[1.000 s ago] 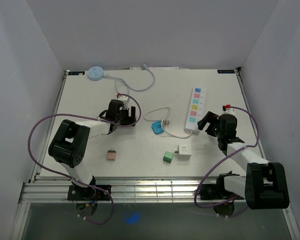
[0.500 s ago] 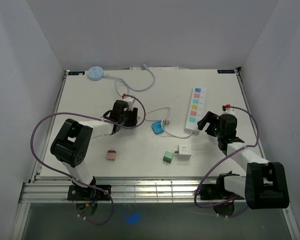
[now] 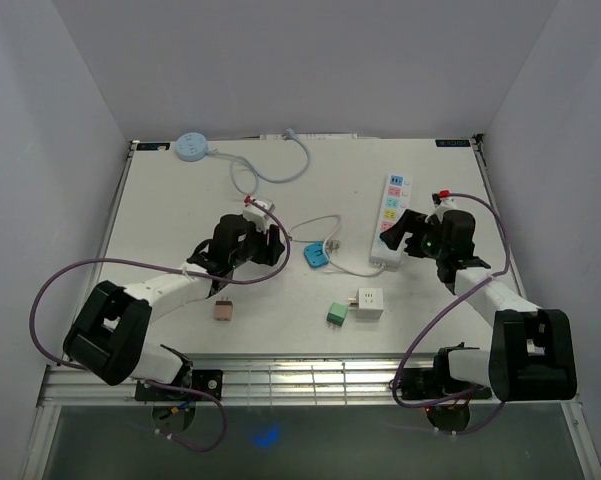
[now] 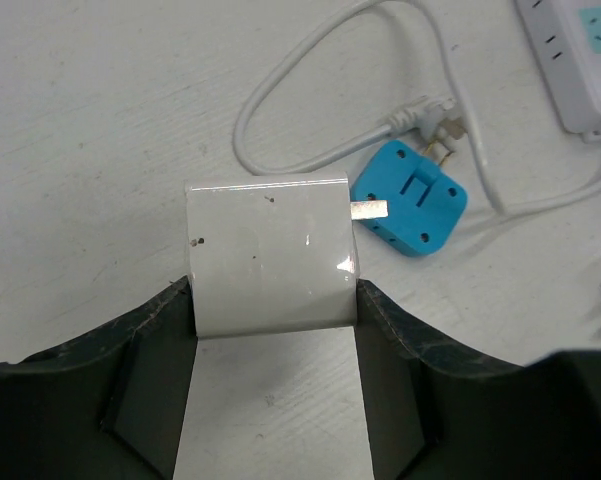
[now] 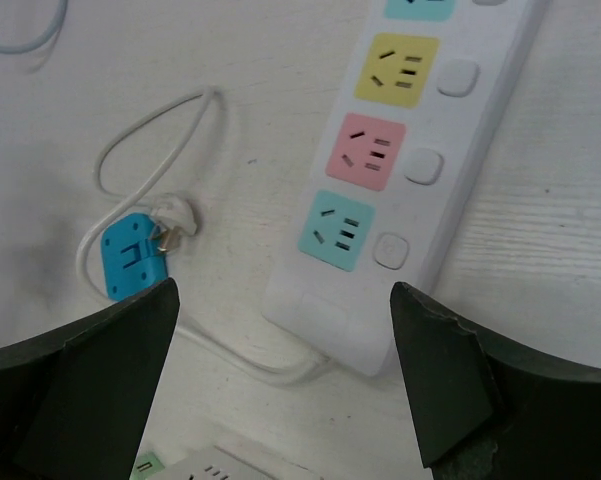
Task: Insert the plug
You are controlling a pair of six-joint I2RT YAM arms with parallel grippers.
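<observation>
Counter (image 3: 180, 200): white, walled in white.
Near edge: pink block (image 3: 223, 311), green block (image 3: 336, 314), white cube (image 3: 369, 302).
Left jaws: clamped on white plug (image 4: 270, 255), just beside blue adapter (image 4: 410, 205).
Right jaws: wide, at strip's (image 5: 400, 170) near end.
Far: round blue hub (image 3: 191, 146).

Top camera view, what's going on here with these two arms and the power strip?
The left gripper is clamped on a white plug, its metal prong pointing toward the blue adapter lying beside it. The right gripper hangs open over the cable end of the power strip, holding nothing. The plug is not yet plugged in anywhere.
</observation>
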